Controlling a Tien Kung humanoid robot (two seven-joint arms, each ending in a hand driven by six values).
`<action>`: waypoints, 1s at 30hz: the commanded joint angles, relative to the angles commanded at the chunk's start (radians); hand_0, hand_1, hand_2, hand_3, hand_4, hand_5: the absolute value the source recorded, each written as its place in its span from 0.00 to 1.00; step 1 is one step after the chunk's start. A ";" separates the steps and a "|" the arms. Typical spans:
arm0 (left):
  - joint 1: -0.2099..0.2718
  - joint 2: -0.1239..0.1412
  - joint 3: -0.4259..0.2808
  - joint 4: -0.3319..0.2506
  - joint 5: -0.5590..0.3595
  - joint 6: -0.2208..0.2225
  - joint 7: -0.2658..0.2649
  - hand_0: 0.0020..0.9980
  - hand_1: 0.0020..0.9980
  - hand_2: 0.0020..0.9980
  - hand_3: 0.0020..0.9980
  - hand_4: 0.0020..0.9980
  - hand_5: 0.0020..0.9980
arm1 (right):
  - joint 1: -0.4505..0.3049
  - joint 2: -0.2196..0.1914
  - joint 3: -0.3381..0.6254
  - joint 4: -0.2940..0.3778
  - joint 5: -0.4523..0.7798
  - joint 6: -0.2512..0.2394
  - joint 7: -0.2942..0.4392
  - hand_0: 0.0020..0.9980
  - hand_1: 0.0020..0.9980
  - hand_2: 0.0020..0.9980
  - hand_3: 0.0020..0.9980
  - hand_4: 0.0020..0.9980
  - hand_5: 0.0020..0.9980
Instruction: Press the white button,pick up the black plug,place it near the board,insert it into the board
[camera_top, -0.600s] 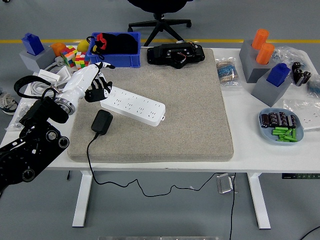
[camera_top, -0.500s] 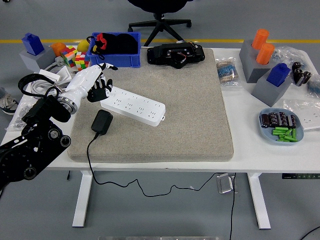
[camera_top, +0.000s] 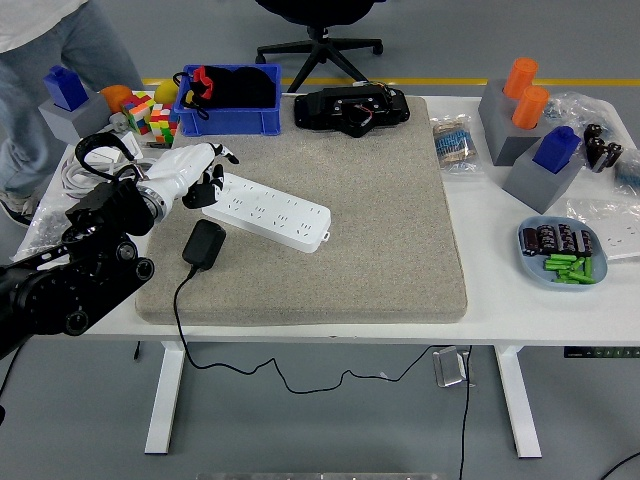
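Grey felt mat (camera_top: 330, 230) mostly bare right of long white power strip (camera_top: 266, 211). Left hand (camera_top: 196, 172), fingers loosely curled, empty, over strip's left end. Black plug adapter (camera_top: 203, 245) just below, untouched.

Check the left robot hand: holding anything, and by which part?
Nothing held. The left robot hand is at the left end of the power strip, fingers curled loosely over it but not gripping. The plug lies untouched on the mat.

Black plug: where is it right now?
In the head view the black plug lies on the grey mat, left side, just in front of the white power strip's left end and below the left hand, which isn't holding it.
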 joint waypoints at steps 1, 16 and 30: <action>-0.013 -0.001 0.019 0.013 -0.008 -0.009 0.006 0.02 0.00 0.10 0.71 0.00 0.00 | 0.000 -0.001 0.000 0.000 0.001 0.000 0.000 0.77 0.64 0.64 0.61 0.66 0.43; -0.092 -0.041 0.155 0.147 -0.046 -0.040 0.031 0.02 0.00 0.10 0.71 0.00 0.00 | 0.002 -0.002 -0.007 0.000 0.004 0.000 0.000 0.77 0.64 0.64 0.61 0.66 0.43; -0.117 -0.058 0.218 0.203 -0.066 -0.034 0.025 0.02 0.00 0.10 0.71 0.00 0.00 | 0.008 -0.008 -0.019 0.000 0.005 0.000 0.001 0.77 0.64 0.65 0.61 0.66 0.43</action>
